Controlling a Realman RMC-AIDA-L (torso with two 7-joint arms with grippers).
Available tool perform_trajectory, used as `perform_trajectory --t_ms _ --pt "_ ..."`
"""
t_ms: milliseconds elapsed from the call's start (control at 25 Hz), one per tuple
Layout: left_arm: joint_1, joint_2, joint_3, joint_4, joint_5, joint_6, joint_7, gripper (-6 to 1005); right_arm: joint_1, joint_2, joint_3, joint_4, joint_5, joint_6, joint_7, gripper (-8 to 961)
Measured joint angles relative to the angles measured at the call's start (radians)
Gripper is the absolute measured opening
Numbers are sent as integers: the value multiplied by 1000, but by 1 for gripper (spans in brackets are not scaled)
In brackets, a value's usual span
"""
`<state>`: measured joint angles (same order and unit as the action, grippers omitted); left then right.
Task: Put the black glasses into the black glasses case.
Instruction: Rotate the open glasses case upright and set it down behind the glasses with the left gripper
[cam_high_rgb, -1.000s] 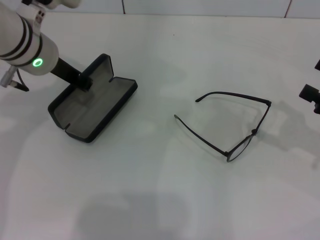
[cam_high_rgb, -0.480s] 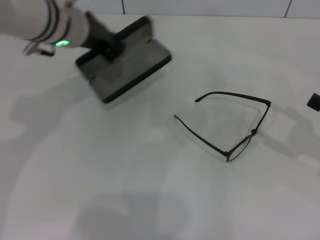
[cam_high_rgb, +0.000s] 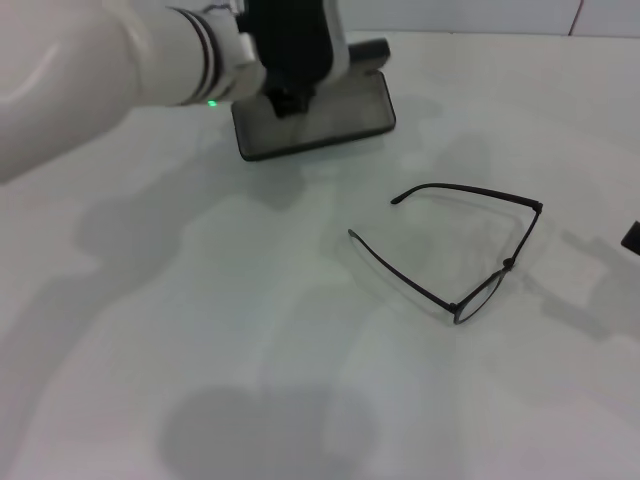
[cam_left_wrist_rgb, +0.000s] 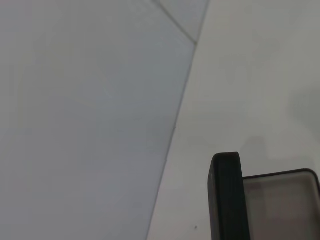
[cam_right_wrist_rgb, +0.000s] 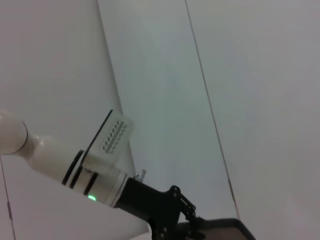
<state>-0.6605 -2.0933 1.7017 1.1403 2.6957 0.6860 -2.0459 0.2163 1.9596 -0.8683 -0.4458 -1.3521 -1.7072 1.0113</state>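
Left claw is clamped on the black glasses case, gripping it by the free edge of the raised lid. The case is open, grey lining facing up, and it sits at the far left-centre of the table; whether it rests on the surface or hangs just above it cannot be told from the head view. The left wrist view shows only one end of the case and some lining.

The black glasses lie on the table right of centre, temples unfolded. They are near and to the right of the case, well apart from it, nothing between. The front frame lies at the right-near end, tilted on a diagonal; the two temple arms run off leftward, tips pointing toward the case side.

The case's long axis runs roughly left-right, slightly skewed. The frame front runs near-to-far on its diagonal, so the two axes are crossed, not parallel.

The right claw shows only as a dark sliver at the right edge of the head view; its state cannot be told.

Judgement: the right arm is the nearer one to the glasses. The coming move turns on closing the gap and matching the frame's axis to the case's length.
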Motion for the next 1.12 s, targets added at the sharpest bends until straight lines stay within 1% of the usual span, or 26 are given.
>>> perform_trajectory --t_ms 280,400,680,1120 --pt "-2 -1 74 -23 -159 -27 188 203 -19 1 12 14 4 -8 -8 870" --pt "-4 -1 95 -32 -195 -29 231 203 -17 1 13 20 4 -13 -9 870" --pt "-2 -1 123 -50 -209 -51 254 202 -9 1 12 21 -2 -15 -10 870" --pt "1 -4 157 -57 -207 -69 255 254 -16 1 12 21 5 -28 -10 870"
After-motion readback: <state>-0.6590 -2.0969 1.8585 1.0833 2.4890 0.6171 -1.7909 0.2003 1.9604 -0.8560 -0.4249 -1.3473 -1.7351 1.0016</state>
